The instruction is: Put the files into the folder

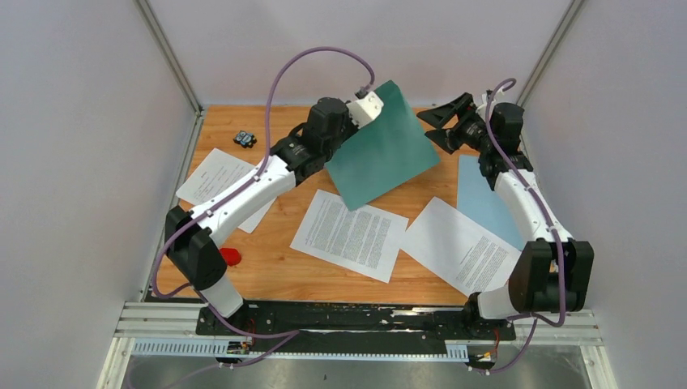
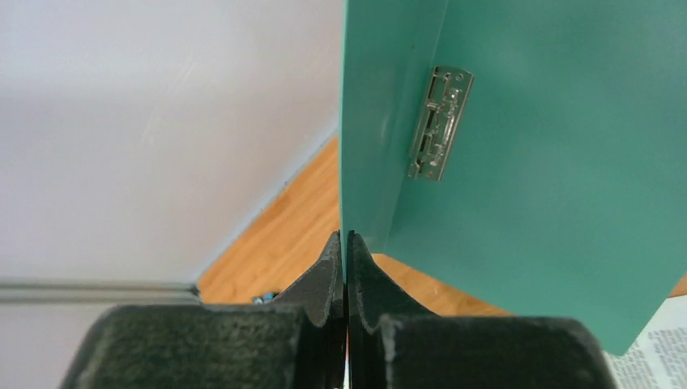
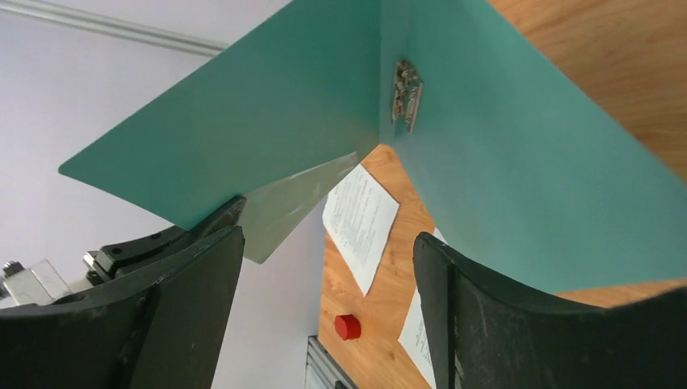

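The teal folder is held half open in the air over the back centre, one cover lifted and the other sloping down. My left gripper is shut on the upper edge of the raised cover; the left wrist view shows its jaws pinching the card's outer edge, away from the metal fastener. My right gripper is open and empty just right of the folder, facing into its open V. Three files lie flat on the table: left, middle and right.
A light blue clipboard lies at the right, partly under the right arm and the right sheet. A small red cylinder sits near the left arm's base. A small black and blue object lies at the back left. White walls enclose the table.
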`<state>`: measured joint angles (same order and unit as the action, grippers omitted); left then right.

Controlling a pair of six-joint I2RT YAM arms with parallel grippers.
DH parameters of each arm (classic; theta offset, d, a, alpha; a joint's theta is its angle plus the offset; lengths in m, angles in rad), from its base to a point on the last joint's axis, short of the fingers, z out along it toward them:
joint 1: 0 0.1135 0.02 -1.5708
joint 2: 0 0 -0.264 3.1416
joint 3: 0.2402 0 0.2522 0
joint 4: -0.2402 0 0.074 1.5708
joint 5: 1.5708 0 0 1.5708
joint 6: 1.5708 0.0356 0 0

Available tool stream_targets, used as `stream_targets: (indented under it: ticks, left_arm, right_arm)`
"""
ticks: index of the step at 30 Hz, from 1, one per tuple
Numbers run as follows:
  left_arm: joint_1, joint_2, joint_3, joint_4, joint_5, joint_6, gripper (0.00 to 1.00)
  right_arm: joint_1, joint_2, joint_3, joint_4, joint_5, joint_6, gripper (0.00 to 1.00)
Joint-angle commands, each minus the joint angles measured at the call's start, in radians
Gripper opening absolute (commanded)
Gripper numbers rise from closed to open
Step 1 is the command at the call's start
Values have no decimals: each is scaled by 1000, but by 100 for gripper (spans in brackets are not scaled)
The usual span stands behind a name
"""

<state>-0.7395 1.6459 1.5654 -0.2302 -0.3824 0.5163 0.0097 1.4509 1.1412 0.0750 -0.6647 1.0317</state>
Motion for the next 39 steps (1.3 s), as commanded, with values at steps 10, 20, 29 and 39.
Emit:
stream_targets:
  ticks: [10,20,29,39]
  left_arm:
    - [135,-197,161,-368,-35,-421,0]
    - [184,-270,223,-632,-41,-623,0]
    - [257,-262,117,-711,56,-678,0]
    - [329,-270,51,-657,221,-711,0]
  right_arm:
    - [2,-125,-25,-316,44,-428,76]
    - [203,54,2,-458,30,-827,80]
    - [230,243,25,-544,47,-963,86]
    - [231,304,22,-495,85,-863,80]
